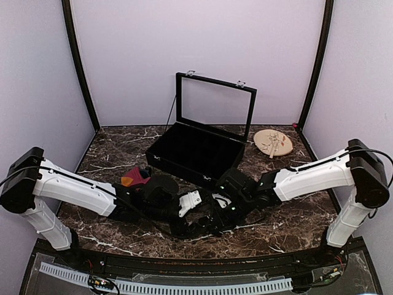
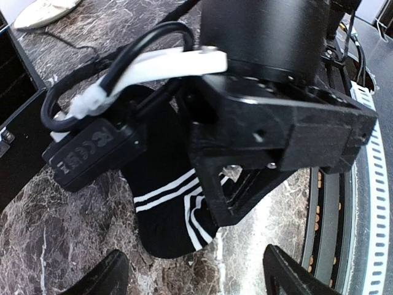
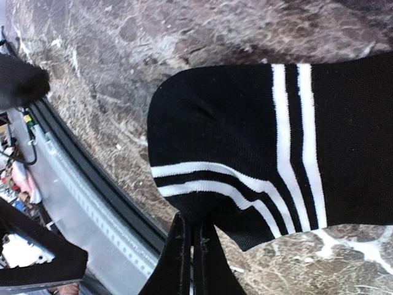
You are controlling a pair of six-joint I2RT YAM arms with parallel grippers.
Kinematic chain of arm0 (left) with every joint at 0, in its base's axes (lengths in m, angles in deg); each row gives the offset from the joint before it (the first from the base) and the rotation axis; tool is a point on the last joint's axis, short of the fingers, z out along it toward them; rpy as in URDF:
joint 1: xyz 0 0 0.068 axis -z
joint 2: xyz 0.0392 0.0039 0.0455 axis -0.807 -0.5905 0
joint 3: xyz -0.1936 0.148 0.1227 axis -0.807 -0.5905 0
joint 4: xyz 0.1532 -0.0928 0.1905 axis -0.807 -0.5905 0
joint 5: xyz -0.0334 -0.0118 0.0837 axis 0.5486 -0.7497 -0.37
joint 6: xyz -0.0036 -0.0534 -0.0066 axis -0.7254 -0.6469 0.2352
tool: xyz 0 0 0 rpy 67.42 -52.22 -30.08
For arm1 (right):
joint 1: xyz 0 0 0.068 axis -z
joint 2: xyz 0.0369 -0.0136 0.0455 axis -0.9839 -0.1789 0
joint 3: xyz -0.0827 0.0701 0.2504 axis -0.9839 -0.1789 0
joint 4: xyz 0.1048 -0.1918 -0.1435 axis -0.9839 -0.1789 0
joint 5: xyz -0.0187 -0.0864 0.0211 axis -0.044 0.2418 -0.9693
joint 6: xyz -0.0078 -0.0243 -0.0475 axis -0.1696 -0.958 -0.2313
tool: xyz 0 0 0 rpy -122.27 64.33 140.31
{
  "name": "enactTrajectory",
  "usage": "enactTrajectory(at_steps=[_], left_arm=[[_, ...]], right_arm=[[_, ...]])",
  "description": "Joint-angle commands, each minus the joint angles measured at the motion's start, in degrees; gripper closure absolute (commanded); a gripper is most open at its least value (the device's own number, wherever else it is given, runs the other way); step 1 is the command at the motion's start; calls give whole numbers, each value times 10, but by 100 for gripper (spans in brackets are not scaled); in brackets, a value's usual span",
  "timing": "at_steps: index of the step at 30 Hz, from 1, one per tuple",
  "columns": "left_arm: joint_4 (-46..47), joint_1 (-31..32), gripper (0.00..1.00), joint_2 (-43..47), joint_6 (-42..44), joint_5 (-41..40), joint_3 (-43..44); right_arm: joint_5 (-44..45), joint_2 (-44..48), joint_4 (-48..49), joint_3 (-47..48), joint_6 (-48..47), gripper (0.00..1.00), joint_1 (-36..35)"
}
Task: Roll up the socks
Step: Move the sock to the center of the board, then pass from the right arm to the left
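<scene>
Matt, finely ribbed knit cloth for the black sock point(image 3: 245, 123), white stripes knitted in. Cloth too for the striped sock point(image 1: 136, 177). Polished, veined brown stone for the table point(image 1: 116, 153). Smooth glossy white plastic on the left arm shell point(image 1: 67, 187). Pale wood-like face on the far-right disc point(image 1: 273, 142).

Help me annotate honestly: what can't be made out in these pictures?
- Striped sock: top view, mostly hidden behind the left arm.
- Black sock: right wrist view, cut off by the right edge; top view, hidden under the right arm.
- Right gripper: shut, but whether it pinches the sock's hem is hidden by its fingertips.
</scene>
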State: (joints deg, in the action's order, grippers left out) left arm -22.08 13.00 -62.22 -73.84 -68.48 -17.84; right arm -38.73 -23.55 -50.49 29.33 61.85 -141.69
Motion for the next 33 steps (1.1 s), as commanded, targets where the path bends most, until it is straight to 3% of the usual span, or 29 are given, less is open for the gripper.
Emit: enactTrajectory(at_steps=[1,19,28,33], left_arm=[[2,14,27,18,50,9,1],[50,60,47,-45,134,-76,-12],[126,64,53,-63,158,-150,-30],[148,64,58,-68,175,-151,-33]], right_arm=[[-44,-3,21,-2,-9,100,13],[-62,-9,-22,25,-39,100,32],[-70,-17,-28,30,-46,100,35],[-74,-23,-32,36,-50,100,37]])
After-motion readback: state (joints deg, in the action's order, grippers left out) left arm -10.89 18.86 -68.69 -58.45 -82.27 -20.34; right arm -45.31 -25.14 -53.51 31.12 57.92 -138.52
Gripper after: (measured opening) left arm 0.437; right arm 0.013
